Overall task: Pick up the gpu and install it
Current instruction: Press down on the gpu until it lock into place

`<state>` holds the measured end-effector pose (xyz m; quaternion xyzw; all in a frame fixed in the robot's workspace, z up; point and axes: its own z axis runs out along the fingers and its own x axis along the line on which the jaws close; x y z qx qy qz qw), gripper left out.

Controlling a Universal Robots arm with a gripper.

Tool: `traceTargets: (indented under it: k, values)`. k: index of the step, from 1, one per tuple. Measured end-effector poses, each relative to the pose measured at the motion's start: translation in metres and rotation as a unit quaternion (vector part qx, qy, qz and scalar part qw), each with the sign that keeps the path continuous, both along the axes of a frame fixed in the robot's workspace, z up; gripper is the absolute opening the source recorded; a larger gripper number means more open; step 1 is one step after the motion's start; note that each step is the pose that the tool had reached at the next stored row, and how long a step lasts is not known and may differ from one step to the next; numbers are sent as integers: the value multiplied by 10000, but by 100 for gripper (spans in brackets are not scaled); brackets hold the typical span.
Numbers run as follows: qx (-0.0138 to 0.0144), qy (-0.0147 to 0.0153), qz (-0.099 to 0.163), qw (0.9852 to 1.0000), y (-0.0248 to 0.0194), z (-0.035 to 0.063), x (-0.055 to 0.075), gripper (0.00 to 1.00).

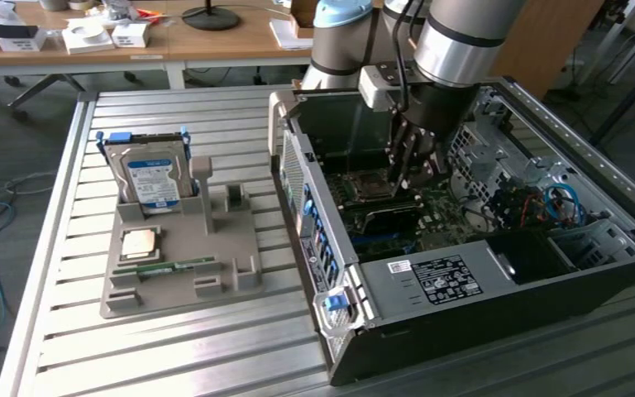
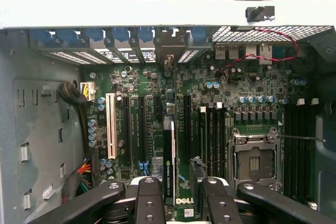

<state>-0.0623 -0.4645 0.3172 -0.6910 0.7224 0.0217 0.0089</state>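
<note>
In the wrist view the gpu [image 2: 169,156] appears edge-on as a thin dark card with a green label, standing in the case below my fingers [image 2: 149,203]. My gripper [image 2: 181,200] is part open, not gripping it. The card stands among the long black expansion slots [image 2: 186,129] of the green motherboard [image 2: 252,87], lined up with them. In the exterior view my gripper [image 1: 413,165] reaches straight down into the open computer case [image 1: 428,281], just above the motherboard [image 1: 433,211].
A grey parts holder [image 1: 185,248] on the slatted table at the exterior view's left carries a hard drive [image 1: 152,178], a CPU [image 1: 141,242] and a memory strip [image 1: 163,266]. Inside the case are the CPU socket [image 2: 254,158], a white slot [image 2: 111,124] and cable bundles [image 2: 84,171].
</note>
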Motion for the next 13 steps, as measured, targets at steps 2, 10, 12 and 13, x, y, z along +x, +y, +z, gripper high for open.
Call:
traceTargets:
  k: [2, 10, 12, 13]
  values:
    - [0, 0, 0, 10000, 0, 0, 0, 34]
    - [0, 0, 0, 10000, 0, 0, 0, 33]
    - [0, 0, 0, 10000, 0, 0, 0, 20]
    - [0, 0, 0, 10000, 0, 0, 0, 15]
